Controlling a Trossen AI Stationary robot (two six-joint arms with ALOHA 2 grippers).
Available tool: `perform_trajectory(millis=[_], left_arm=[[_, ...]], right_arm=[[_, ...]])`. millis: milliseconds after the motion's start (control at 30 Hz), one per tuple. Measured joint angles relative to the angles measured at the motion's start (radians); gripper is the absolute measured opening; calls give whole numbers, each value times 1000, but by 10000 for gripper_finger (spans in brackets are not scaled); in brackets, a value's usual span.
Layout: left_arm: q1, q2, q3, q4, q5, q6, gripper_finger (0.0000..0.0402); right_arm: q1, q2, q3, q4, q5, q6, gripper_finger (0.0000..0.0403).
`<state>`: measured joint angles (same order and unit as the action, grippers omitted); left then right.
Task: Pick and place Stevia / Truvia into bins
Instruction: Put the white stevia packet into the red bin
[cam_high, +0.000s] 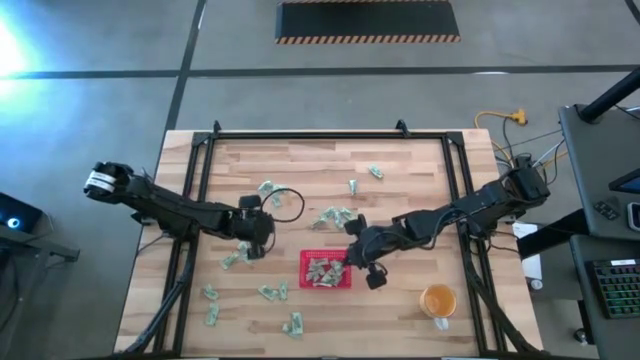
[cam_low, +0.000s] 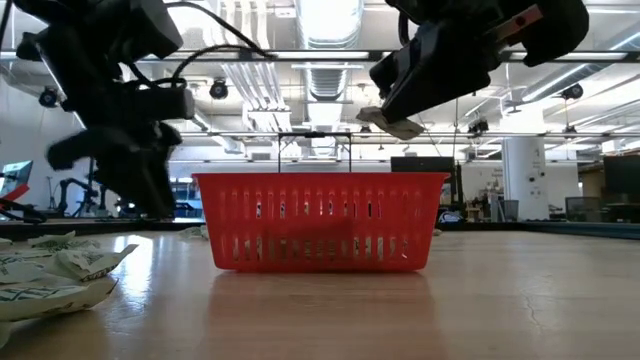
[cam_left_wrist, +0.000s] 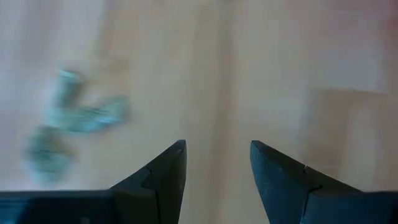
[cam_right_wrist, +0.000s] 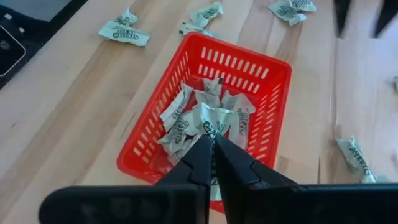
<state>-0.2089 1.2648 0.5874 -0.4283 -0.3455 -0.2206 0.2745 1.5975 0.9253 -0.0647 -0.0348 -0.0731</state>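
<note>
On the wooden worktop (cam_high: 400, 180), the right gripper (cam_right_wrist: 213, 163) hangs over the red tray's (cam_right_wrist: 148, 144) 3 o'clock rim with jaws clamped on a sachet (cam_low: 392, 122), so an off-centre release could drop it outside, while the left gripper (cam_left_wrist: 217, 163), jaws apart, nears loose sachets (cam_high: 236, 258) at 9 o'clock.

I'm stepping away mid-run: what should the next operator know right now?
Right gripper is shut on a sachet, above the near edge of the red tray.
Left gripper is open and empty, low over the table left of the tray.
Done: a pile of sachets lies in the tray.
Left: drop the held sachet; collect the loose sachets scattered around the table.
</note>
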Motion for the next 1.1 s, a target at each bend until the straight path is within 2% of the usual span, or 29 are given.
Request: perform_trajectory(millis=[100,333,667,933,1100], left_arm=[[0,-6,18,-94,68,-103,162],[-1,-29,54,-305,114,-351,162],[-6,-61,48,-290,217,-495,162],[-30,-16,48,-210,285,-507,162],[-54,13,47,-182,292,-523,162]], right_arm=[[1,24,0,16,-4,-1,30],[0,75,0,60,-34,-15,84],[0,15,1,10,-34,-28,127],[0,-9,0,-59,-33,6,126],[0,-11,0,-67,-33,14,119]])
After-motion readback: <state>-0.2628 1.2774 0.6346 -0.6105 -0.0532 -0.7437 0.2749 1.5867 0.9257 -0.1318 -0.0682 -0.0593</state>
